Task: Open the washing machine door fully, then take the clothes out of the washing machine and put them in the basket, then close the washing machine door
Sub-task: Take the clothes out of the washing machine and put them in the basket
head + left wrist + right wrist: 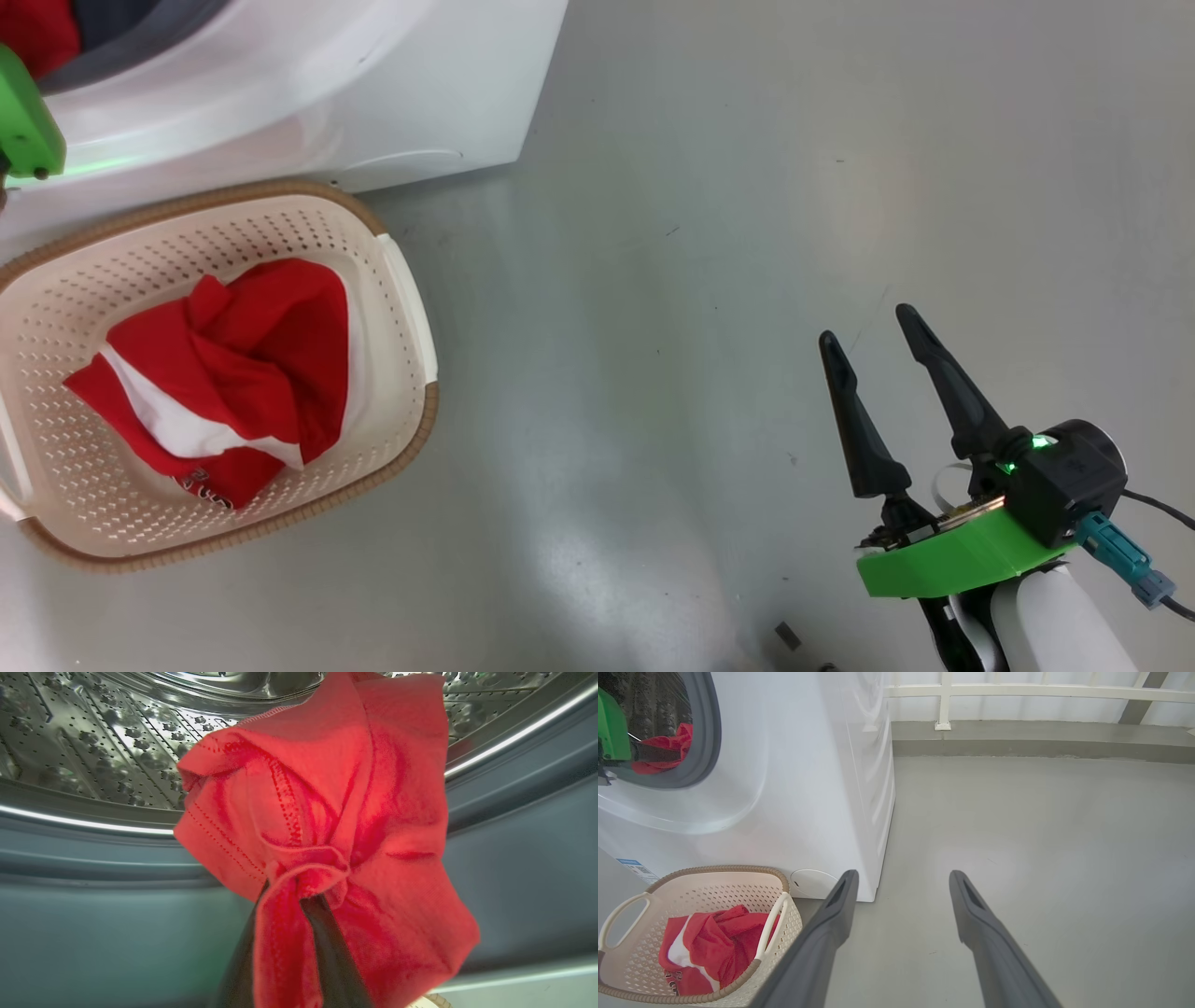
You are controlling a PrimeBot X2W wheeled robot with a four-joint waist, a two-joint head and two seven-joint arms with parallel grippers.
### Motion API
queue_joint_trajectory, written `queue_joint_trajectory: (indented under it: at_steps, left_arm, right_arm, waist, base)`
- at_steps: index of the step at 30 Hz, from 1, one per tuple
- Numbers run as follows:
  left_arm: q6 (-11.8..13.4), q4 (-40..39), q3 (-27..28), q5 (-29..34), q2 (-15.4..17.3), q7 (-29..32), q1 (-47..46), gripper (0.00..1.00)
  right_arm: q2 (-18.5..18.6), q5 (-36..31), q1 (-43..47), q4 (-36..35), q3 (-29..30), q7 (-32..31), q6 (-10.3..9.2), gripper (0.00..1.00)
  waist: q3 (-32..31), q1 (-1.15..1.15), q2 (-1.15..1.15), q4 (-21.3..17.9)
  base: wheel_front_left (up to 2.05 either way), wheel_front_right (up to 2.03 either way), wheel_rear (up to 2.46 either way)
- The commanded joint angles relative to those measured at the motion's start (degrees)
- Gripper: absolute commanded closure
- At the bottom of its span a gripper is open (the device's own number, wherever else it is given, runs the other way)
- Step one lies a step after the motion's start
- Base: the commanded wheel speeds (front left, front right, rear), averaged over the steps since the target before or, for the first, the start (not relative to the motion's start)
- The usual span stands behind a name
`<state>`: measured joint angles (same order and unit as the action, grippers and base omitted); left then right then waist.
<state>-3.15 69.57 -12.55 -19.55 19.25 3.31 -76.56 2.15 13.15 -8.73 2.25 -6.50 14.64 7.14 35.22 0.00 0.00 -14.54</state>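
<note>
In the left wrist view my left gripper (299, 889) is shut on a bunched fold of the red clothes (336, 788), at the mouth of the washing machine's steel drum (93, 742). Its green mount (23, 121) sits at the machine's opening. Another red garment with white trim (233, 373) lies in the cream basket (411, 308), on the floor in front of the white washing machine (420, 93). My right gripper (868, 322) hangs open and empty above the floor, well right of the basket. The washing machine door is out of view.
A grey rubber ring (93, 928) lines the drum opening. Bare grey floor (700, 280) stretches right of the machine and basket. A low white railing (1017, 690) on a raised kerb runs along the far side.
</note>
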Motion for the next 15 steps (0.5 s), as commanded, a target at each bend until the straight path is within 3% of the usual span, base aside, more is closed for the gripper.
queue_joint_trajectory:
  at_steps: [1, 15]
  left_arm:
    - [-0.6, -1.0, 0.4, -0.2, 3.1, -1.2, -0.1, 1.0]
    - [-2.2, -6.0, 0.3, -1.5, 4.4, -10.7, 4.7, 1.0]
  right_arm:
    - [0.7, 0.7, -0.2, -1.0, -1.2, 0.4, 0.35, 0.0]
    - [0.7, 0.8, -0.4, -1.3, -0.5, 0.4, 0.35, 0.0]
  waist:
    - [-0.2, 0.0, 0.0, 0.1]
    - [-1.1, 0.0, 0.0, 1.9]
  base:
    - [0.0, 0.0, 0.0]
    - [0.0, 0.0, 0.0]
